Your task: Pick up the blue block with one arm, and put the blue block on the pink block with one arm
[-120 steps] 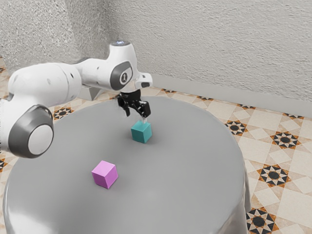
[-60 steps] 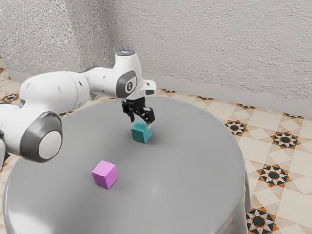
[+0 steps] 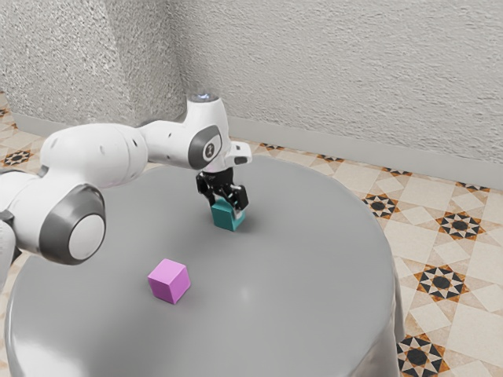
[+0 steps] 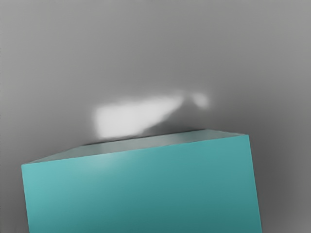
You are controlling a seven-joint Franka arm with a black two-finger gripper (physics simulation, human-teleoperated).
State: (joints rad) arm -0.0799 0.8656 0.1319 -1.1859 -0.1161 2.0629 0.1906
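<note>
Where the white arm (image 3: 102, 157) reaches in from the exterior view's left, its black gripper (image 3: 225, 201) points straight down and sits low over the blue block (image 3: 229, 217), covering the block's upper part. Whether the gripper is clamped on the block or merely surrounds it cannot be told. The blue block is a cube, so no side is longer than another. It rests flat on the round grey table (image 3: 314, 298), toward the far side of the tabletop, turned so that one vertical edge faces the exterior camera. Its colour reads as a blue-green teal, plain and unmarked, with smooth matte faces. From the wrist view, the blue block (image 4: 146, 189) sits directly under the hand, one side face seen at a shallow angle and its broad top face showing, with a pale bright patch on the grey table (image 4: 146, 48) just beyond it. The pink block (image 3: 169, 281), another plain cube, lies flat on the same table, well apart from the blue one and nearer the exterior camera.
</note>
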